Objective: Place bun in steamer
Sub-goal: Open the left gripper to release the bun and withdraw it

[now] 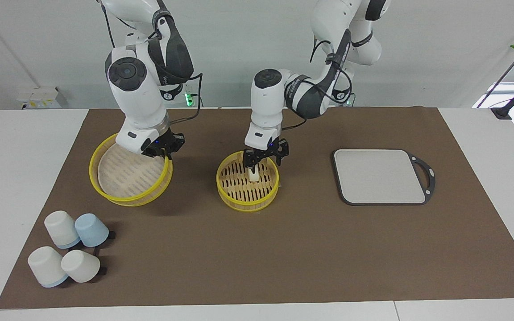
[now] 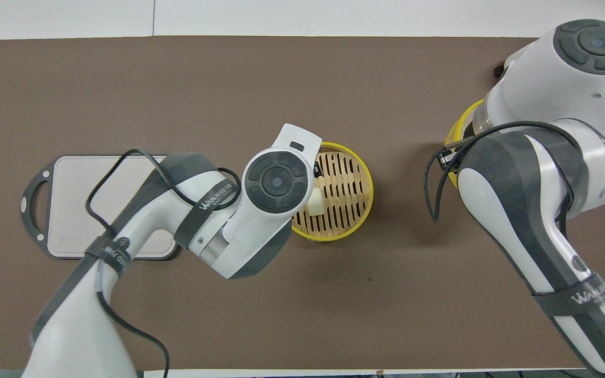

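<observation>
The steamer [image 1: 239, 199] is a round yellow-rimmed basket with a slatted floor in the middle of the brown mat; it also shows in the overhead view [image 2: 357, 181]. My left gripper [image 1: 256, 168] is open over the bun [image 1: 254, 175], a small cream-white lump that stands at the slatted floor. The bun also shows in the overhead view [image 2: 316, 202] beside my left wrist. My right gripper [image 1: 164, 150] is shut on the rim of the steamer's lid [image 1: 125, 176] and holds it tilted above the mat. Only a sliver of the lid's yellow rim [image 2: 460, 131] shows from overhead.
A flat grey board with a black handle [image 1: 379, 176] lies toward the left arm's end of the table and shows overhead [image 2: 71, 210]. Several upturned white and blue cups [image 1: 67, 252] lie toward the right arm's end, farther from the robots than the lid.
</observation>
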Robot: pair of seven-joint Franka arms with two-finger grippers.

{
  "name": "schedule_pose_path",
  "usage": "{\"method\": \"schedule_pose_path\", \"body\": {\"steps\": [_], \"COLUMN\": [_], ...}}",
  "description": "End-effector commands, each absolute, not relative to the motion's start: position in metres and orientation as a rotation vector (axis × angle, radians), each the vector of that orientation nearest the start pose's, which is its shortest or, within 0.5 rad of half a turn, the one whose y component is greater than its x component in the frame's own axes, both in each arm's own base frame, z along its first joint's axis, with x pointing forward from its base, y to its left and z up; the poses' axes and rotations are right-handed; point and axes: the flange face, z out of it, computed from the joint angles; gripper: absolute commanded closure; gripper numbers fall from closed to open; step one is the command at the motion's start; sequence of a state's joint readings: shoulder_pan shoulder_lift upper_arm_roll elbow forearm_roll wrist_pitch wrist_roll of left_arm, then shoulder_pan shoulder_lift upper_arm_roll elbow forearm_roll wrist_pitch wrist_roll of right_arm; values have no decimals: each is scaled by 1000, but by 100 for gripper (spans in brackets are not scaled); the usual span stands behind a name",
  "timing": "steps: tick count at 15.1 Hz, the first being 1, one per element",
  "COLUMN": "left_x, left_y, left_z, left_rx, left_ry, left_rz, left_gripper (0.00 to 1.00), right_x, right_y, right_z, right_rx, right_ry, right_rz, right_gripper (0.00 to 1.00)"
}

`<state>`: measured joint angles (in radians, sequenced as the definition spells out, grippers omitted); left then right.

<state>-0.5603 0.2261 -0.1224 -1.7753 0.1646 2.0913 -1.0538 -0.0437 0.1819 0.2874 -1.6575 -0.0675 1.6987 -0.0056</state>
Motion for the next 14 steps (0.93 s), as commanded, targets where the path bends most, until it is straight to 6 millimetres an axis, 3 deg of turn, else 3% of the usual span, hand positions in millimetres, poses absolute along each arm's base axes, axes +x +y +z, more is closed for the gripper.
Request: {"method": "schedule_pose_path", "body": {"steps": [1, 5, 7, 9, 11, 12, 14], "left_x": [506, 529, 530, 529, 528, 528, 525], "left_y": [-331, -219, -176, -140, -111, -100, -85], "left_z": [483, 536, 556, 568, 576, 578, 583], "left_rx": [-3049, -3083, -3094, -3088, -3083, -3083, -3080], "left_ry": [-444, -289, -201, -122, -64, -44, -21], "left_rz": [-212, -111, -82, -57, -38, -33, -21], "left_gripper": [0, 0, 0, 0, 0, 0, 0], "right_x": [577, 559, 555, 543, 540, 541, 548], "right_y": [175, 292, 348, 397, 434, 443, 439], "right_z": [501, 500, 490, 471, 449, 442, 442], "right_rx": [-3135, -3097, -3094, -3133, -3161, -3163, -3158], "right_ry": [-404, -290, -214, -265, -225, -239, -242], "right_rz": [77, 20, 16, -9, -27, -49, -112], "right_gripper": [100, 100, 100, 100, 100, 100, 100]}}
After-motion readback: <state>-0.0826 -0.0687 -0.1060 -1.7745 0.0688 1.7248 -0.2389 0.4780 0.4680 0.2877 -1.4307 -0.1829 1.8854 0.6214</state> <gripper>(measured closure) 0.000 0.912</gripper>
